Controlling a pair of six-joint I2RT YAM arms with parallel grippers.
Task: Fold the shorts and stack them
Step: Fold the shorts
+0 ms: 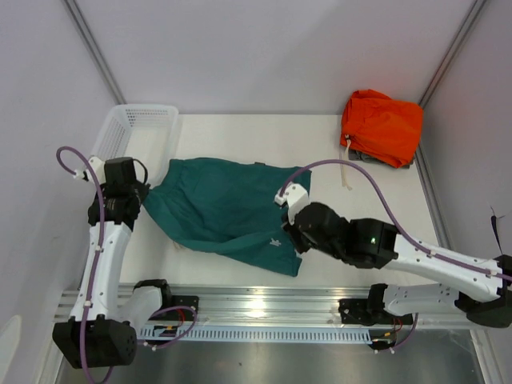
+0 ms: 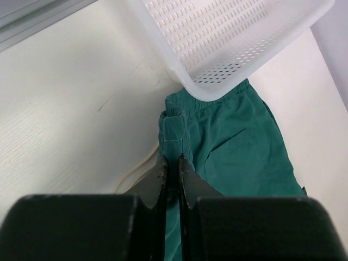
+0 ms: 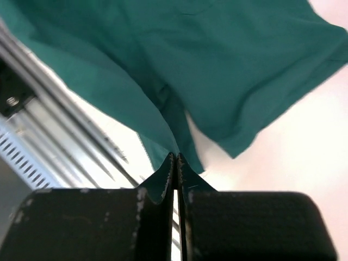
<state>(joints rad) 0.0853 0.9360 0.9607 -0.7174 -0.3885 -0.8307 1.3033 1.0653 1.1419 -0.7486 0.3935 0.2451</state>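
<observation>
Left wrist, left end effector [image 2: 173, 166] clamped on shorts [image 2: 236, 147] waistband (teal), right end effector [image 3: 175, 163] pinching fabric.

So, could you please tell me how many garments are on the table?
2: the teal-green soft fabric shorts spread at the centre; the bright orange folded garment at the far right corner. Another may be hidden beneath it.

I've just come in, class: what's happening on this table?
A robot is handling teal-green soft fabric shorts lying loosely spread on the white table. The left gripper is shut on the shorts' left end beside the white perforated plastic basket; the right gripper is shut on fabric at the near right edge. A bright orange folded garment sits in the far right corner.
</observation>
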